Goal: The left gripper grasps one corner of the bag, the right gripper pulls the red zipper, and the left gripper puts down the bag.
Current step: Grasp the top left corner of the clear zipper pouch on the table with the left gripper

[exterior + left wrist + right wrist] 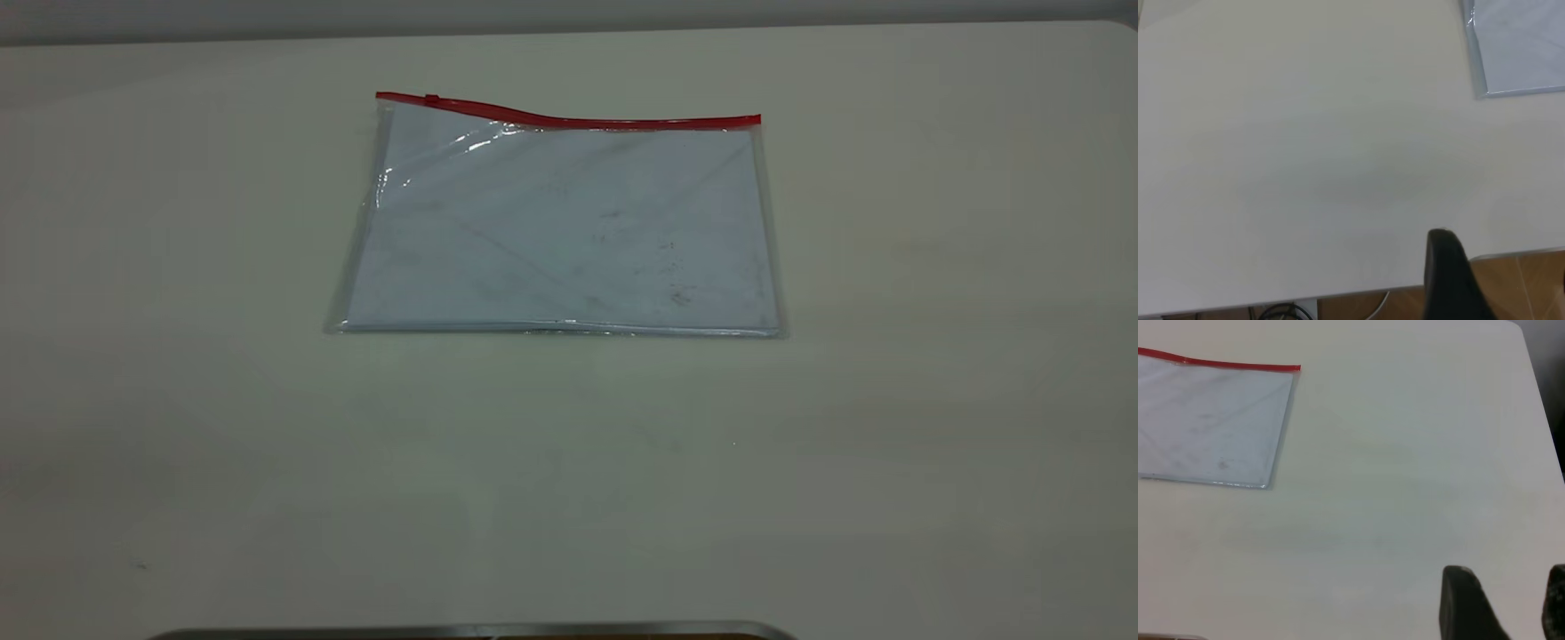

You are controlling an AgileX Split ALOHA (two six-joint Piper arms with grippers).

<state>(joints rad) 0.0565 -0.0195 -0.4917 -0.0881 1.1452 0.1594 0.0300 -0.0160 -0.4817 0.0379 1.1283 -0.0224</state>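
The bag (560, 222) lies flat on the white table, clear plastic with pale smudged sheets inside. The red zipper (569, 120) runs along its far long edge, with the slider tab (432, 100) near the left end. Neither gripper shows in the exterior view. The left gripper (1501, 280) hovers over the table's near edge, well away from a corner of the bag without red (1518, 47); one finger (1441, 267) shows, the other sits at the picture's border. The right gripper (1505, 600) is open and empty, off to the side of the bag (1211, 420) and its red zipper (1225, 365).
A metal strip (471, 631) lies at the table's near edge. The left wrist view shows wooden floor (1518, 280) and cables (1278, 310) below the table edge. The right wrist view shows the table's rounded far corner (1518, 330).
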